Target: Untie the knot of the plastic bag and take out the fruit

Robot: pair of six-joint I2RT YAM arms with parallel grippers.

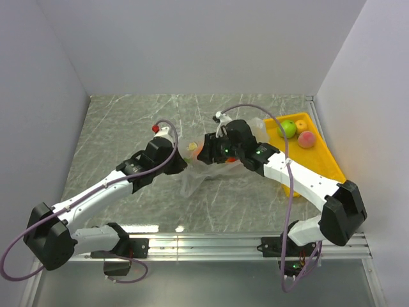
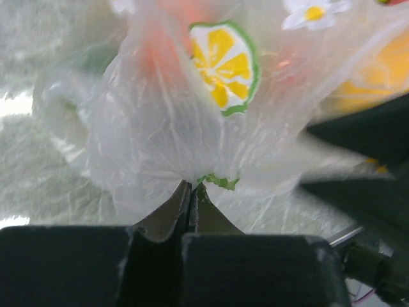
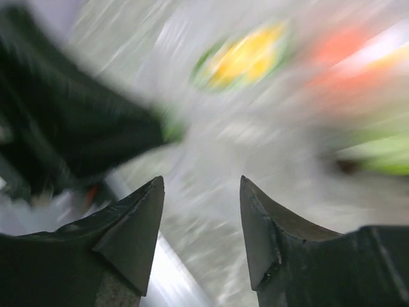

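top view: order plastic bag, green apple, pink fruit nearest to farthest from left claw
1. plastic bag, mid-table, pinched in the left claw
2. green apple, on the yellow tray, right side
3. pink fruit, just right of the apple

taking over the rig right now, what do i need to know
Left gripper: shut on a fold of the bag.
Right gripper: open, empty, close to the bag; its view is blurred.
Bag lies mid-table, left of the tray; fruit shows through the film.
Tray holds a green fruit and two others.
Knot: not visible, so I can't tell if it's untied.
Left to do: open the bag and take out the fruit inside.
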